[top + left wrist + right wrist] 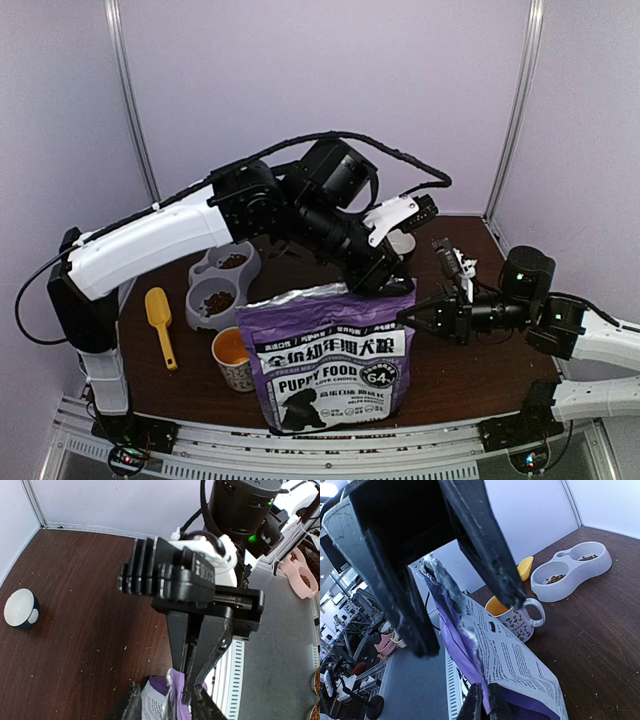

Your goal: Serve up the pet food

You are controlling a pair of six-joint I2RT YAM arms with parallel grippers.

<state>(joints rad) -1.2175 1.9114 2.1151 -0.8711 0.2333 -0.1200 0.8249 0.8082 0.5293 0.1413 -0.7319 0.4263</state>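
Top view: the puppy food bag [330, 365] stands upright at lower centre. Kibble [217, 300] lies in both wells of the double bowl [199, 272], and the scoop [160, 320] lies unused at lower left.

Left wrist view: the right pincer [191, 692] is clamped on the bag's top edge.

Right wrist view: the left pincer [468, 624] is partly open, straddling that edge (contact unclear).

Judgement: the bag is being pinched shut; kibble is already served.

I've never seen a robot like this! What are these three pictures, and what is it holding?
It is a robot with two arms, and each ends in a claw. One picture looks down from above; the other two come from little cameras on the wrists. On the brown table stand a purple puppy food bag, a grey double bowl with some kibble, a yellow scoop and a mug. The right claw pinches the bag's top edge. The left claw is open around that same edge.
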